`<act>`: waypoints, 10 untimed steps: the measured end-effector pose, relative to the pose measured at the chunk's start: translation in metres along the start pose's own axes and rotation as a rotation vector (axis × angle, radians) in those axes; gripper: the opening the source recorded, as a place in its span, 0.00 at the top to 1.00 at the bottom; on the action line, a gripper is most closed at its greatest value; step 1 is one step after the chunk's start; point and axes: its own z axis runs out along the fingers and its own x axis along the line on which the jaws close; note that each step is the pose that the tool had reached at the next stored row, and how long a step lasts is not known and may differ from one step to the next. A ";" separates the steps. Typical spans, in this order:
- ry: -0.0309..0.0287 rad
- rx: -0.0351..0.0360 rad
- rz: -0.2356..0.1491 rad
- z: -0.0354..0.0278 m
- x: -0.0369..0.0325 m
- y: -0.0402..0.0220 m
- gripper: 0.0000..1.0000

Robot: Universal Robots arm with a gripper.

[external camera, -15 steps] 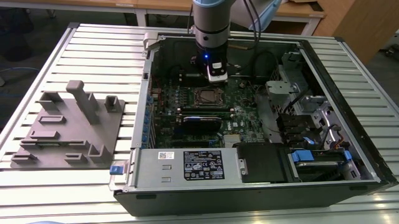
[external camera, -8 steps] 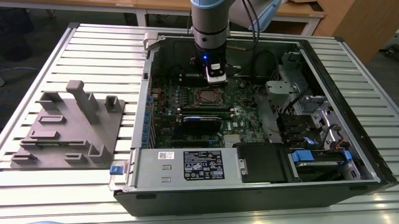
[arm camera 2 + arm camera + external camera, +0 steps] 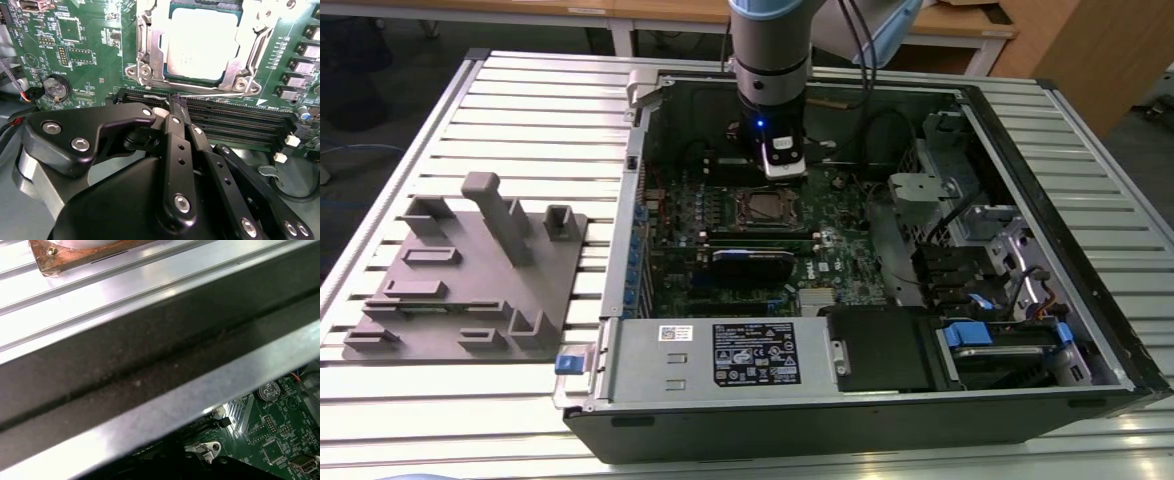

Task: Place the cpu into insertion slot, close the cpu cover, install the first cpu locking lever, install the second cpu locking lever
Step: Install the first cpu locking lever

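- I see the gripper (image 3: pixel 176 101) with its fingers pressed together, tips at a thin wire lever (image 3: pixel 215 94).
- The cpu (image 3: pixel 200 42) lies in the insertion slot (image 3: pixel 767 208), with the cpu cover (image 3: pixel 148 47) down over it.
- In the exterior view, the insertion slot is at 6 o'clock from the gripper.
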 end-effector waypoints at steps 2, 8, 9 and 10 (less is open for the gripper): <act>-0.0001 0.0006 0.000 0.0002 -0.0014 0.0007 0.89; -0.0018 0.0043 -0.001 0.0009 -0.0010 0.0040 0.89; -0.0025 0.0058 -0.001 0.0010 -0.0010 0.0041 0.89; -0.0028 0.0066 -0.001 0.0010 -0.0010 0.0040 0.89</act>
